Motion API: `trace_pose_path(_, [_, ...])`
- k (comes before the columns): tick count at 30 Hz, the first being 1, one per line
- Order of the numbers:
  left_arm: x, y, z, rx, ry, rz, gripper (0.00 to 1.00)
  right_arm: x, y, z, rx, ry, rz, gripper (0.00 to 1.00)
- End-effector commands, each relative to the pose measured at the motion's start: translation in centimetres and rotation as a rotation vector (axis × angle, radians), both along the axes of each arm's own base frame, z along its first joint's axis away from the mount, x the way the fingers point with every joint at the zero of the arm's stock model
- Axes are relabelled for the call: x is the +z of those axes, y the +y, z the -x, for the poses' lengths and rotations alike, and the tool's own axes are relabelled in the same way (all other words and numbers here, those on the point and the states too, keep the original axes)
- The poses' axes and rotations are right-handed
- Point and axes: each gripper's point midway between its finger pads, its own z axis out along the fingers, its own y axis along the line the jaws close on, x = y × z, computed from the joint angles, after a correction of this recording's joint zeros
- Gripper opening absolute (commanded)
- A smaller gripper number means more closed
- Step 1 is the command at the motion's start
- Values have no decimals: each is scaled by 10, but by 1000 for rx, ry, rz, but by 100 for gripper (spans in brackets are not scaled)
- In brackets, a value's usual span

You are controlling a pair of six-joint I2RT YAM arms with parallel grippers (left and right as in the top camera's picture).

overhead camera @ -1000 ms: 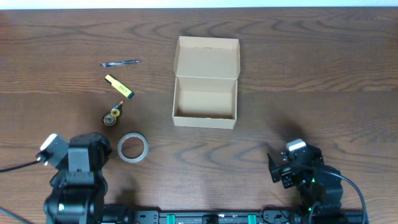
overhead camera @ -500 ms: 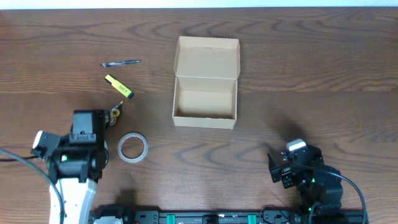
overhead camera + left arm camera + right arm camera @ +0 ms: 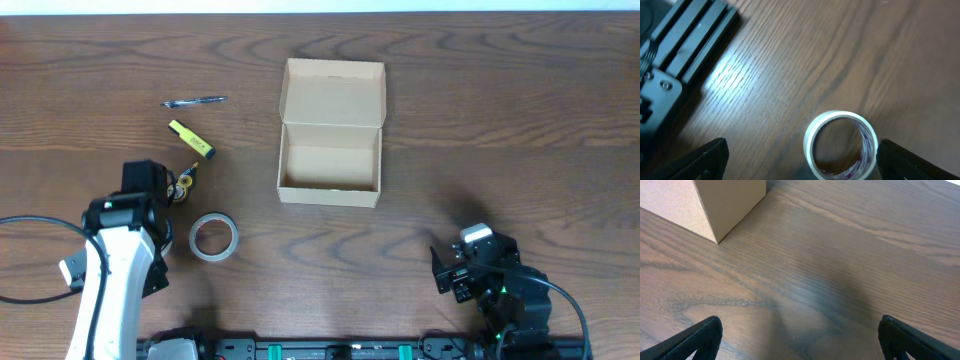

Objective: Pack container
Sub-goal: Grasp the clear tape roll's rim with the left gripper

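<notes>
Container (image 3: 670,205) corner facing right jaws, apart; left jaws apart, maybe above tape roll (image 3: 840,115).

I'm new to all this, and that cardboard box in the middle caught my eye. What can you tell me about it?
The box is small and rectangular, made of plain tan cardboard with no print showing. It stands open: its hinged lid flap is swung back on the far side, and the inside looks empty. It sits upright and square near the middle of the brown wooden table. Nothing but the table touches it.
</notes>
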Motion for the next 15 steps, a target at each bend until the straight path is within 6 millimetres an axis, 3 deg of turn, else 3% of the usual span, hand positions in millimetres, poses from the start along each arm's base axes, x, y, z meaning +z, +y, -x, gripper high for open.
trace_pose_path(1, [-14,-4,3,96,4,48,96,0,-2,0,-16,0,-7,99])
trace_pose_path(8, [-52,-10,-8,104,-30,98,95,-1,-2,0,-16,0,-7,99])
trace_pose_path(15, [-84,-14,-6,100,-64,120,98,-1,-2,0,-16,0,-7,99])
